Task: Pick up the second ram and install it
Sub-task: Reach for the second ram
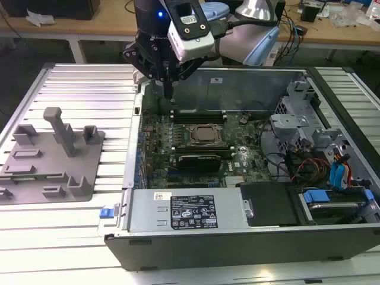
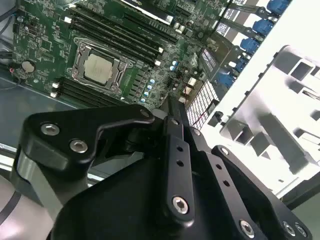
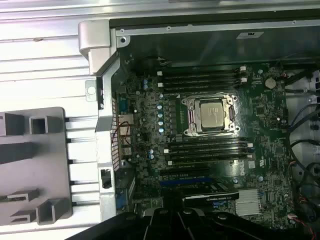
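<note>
Gripper [image 1: 170, 96], pressed together, hangs over far memory slots [image 1: 199, 113], the exterior view's left end; seemingly the seating step; needs a square downward push.

A green motherboard [image 3: 145, 125] is lying in an open grey metal case [image 3: 97, 37], its square silver processor [image 3: 211, 115] sitting between black memory slots [image 3: 200, 80]. A grey plastic fixture plate [image 3: 30, 165] is resting outside on a ribbed aluminium table [image 3: 45, 65]. The black gripper [image 3: 172, 207] is hovering over the motherboard.
</note>
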You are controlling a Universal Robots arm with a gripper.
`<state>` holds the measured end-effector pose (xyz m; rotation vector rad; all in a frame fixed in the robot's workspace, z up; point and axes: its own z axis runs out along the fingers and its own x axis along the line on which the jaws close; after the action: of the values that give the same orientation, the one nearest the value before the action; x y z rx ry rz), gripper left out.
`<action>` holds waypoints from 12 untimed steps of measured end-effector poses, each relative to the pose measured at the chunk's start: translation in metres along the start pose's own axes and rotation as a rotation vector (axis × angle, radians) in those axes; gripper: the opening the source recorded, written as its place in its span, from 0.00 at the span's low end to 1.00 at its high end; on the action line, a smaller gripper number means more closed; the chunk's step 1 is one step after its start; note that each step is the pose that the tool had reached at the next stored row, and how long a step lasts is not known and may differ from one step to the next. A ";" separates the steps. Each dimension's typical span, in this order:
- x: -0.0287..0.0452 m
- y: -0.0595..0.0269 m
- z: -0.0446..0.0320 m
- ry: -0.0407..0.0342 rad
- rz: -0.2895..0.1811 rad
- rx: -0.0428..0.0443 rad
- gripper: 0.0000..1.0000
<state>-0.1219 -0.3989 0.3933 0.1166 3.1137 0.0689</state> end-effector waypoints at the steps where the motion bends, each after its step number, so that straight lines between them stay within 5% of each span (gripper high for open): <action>1: 0.0000 0.0000 0.0000 0.0000 0.000 0.0000 0.08; 12: 0.0022 -0.0001 -0.0001 0.0000 0.000 0.0000 0.08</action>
<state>-0.1241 -0.3988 0.3933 0.1167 3.1137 0.0689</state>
